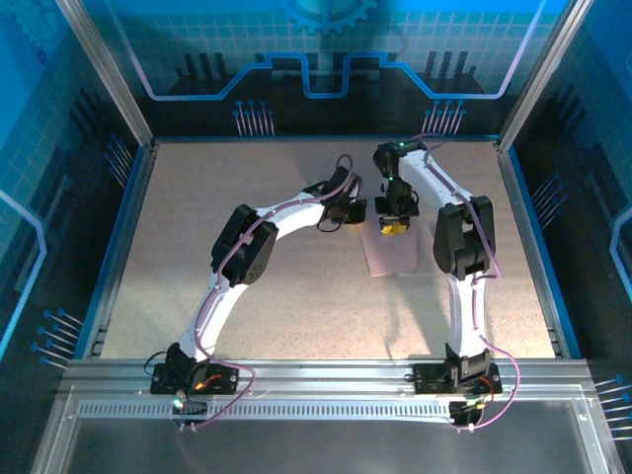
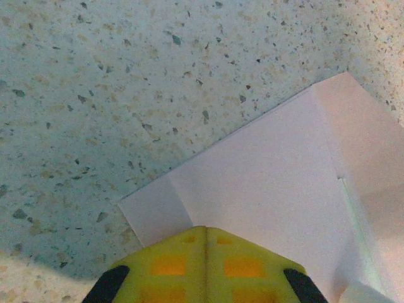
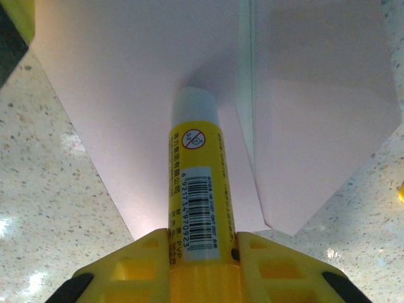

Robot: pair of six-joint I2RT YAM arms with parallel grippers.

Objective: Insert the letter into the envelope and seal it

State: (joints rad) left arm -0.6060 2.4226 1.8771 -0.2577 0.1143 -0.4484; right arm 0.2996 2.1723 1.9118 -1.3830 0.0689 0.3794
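The envelope (image 1: 388, 255) lies flat on the speckled desk (image 1: 247, 326), at about 3 o'clock from the desk's centre.

- **Right pincer:** The right pincer (image 1: 392, 219) hangs over the envelope's 12 o'clock edge, clamped on a yellow glue stick (image 1: 392, 229).
- **Left pincer:** The left pincer (image 1: 348, 210) sits at the envelope's 10 o'clock corner.
- **Open room:** Bare desk runs wide toward 6 and 9 o'clock. At 3 o'clock the right arm's elbow (image 1: 464, 237) stands near the paper's edge.

**Right wrist view:** This view gives detail the top view lacks.
- The glue stick (image 3: 194, 202) carries a barcode label.
- It is gripped low between the yellow fingers (image 3: 139, 265) of the right pincer (image 3: 201, 252).
- Its pale tip points at 12 o'clock onto the envelope (image 3: 126, 95).
- A straight paper edge on the envelope (image 3: 126, 95) runs from 12 to 6 o'clock just right of the tip.

**Left wrist view:** The left pincer (image 2: 205, 243) is closed, its fingers (image 2: 170, 265) meeting along a seam. They lie over the envelope (image 2: 284, 189) near its 7 o'clock corner. Whether they press on the paper, I cannot tell. The envelope's long edge runs up toward 2 o'clock, with open desk (image 2: 95, 95) beyond it.
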